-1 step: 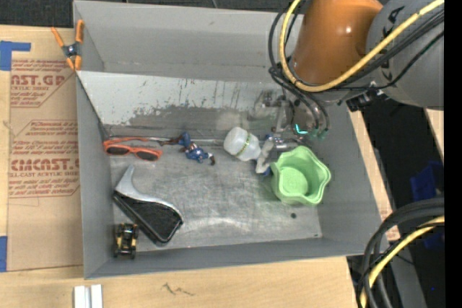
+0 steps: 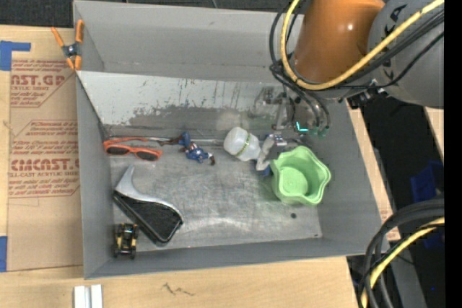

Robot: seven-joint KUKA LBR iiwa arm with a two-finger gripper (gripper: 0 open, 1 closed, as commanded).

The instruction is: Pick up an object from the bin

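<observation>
Grey bin (image 2: 94,191) floor, with the gripper (image 2: 271,151) seen toward 3 o'clock.
A white cup (image 2: 240,143) is found just at the gripper's 9 o'clock and a green wavy-rimmed bowl (image 2: 299,177) at its 5 o'clock. Whether the gripper is released or clenched cannot be told. Orange sunglasses (image 2: 133,148), a dark shoe (image 2: 148,216) and a toy car (image 2: 125,239) are spread well apart, from 9 to 7 o'clock.

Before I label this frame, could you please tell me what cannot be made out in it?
Camera view:
gripper: upper part hidden under the arm's orange cover.
green scalloped plastic cup: upper-left rim behind the gripper.
white rounded thing mid-bin: kind unclear.
small blue thing: too small to identify.
grey metal bin: far right corner behind the cover.
</observation>
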